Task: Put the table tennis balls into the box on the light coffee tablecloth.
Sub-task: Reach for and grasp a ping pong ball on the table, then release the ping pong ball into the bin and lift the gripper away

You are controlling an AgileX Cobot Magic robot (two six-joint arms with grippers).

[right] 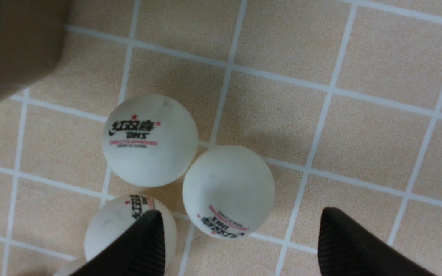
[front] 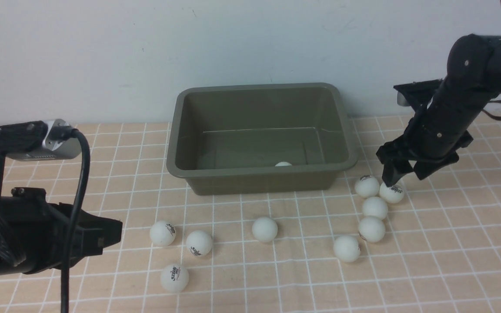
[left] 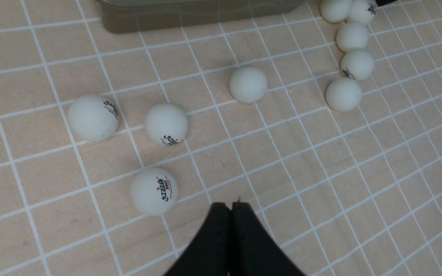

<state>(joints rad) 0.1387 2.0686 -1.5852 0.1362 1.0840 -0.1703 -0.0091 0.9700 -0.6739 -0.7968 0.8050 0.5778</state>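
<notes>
The left claw [left: 231, 209] is pressed shut on nothing. Three table tennis balls [left: 154, 191] lie just ahead of it on the light coffee tablecloth [front: 450, 252]. The box [front: 259, 176], holding one ball [front: 283, 164], sits between the claws, farther forward. The right claw [right: 242, 216] gapes wide and empty just above a cluster of five balls.

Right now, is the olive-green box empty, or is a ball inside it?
Not empty: one white table tennis ball lies inside the box, peeking over its near rim. The visible floor is otherwise bare.
</notes>
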